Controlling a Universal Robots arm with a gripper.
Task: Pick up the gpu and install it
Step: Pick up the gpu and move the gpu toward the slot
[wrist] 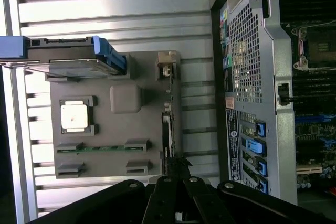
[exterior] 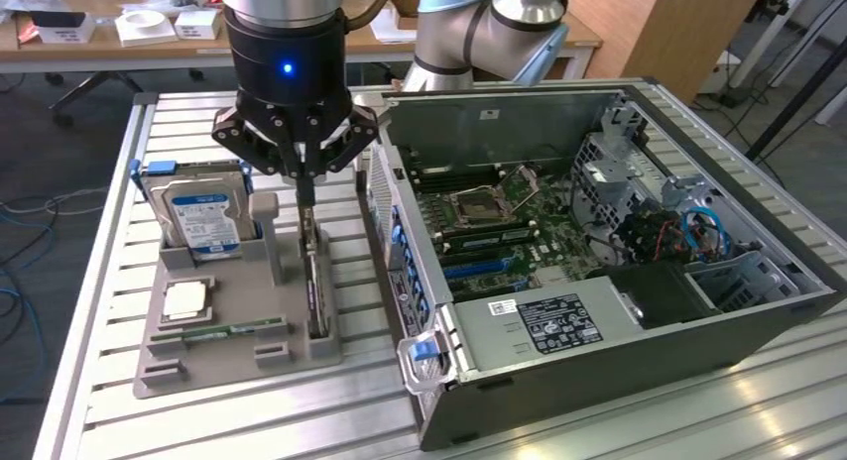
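The gripper (exterior: 304, 177) hung over the grey holder tray (exterior: 212, 366) at centre left of the exterior view. Its claw was pinched narrow on the top edge of the gpu (exterior: 313, 272). The card stood on edge in a slot along the tray's right side, I'd guess so that its thin rim could be nipped from straight above. In the wrist view it showed as a dark strip (wrist: 168, 119) running up to the claw (wrist: 176, 167).

The hard drive (exterior: 198, 217) was propped upright in its own cradle at the tray's upper left. Its blue-and-white label was too small for me to read.

The computer case (exterior: 636, 381) lay open on its side to the right, leaving the motherboard (exterior: 517, 232) facing up and reachable. The black label (exterior: 562, 321) on its power supply carried white print I couldn't make out, and I saw no brand name.
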